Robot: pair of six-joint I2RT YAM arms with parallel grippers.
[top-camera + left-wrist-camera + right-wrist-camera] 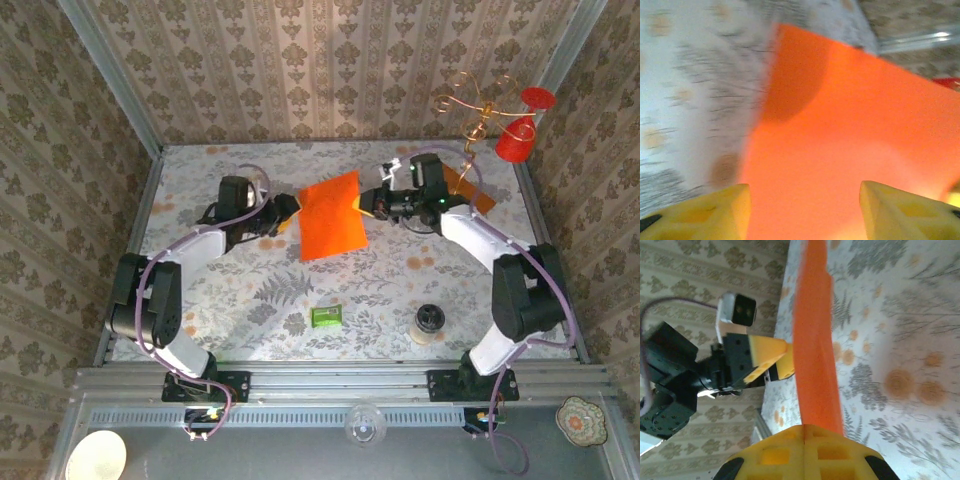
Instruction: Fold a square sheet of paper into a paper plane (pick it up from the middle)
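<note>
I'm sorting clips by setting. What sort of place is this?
Probably a robot test booth dressed as a home: wallpapered panels box in a floral-clothed table, and an aluminium rail anchors the left arm and right arm.

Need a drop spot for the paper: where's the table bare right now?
Bare: the far strip behind the orange paper, and the band between it and the green packet. Crowded: far right corner, with wire stand and board.
</note>
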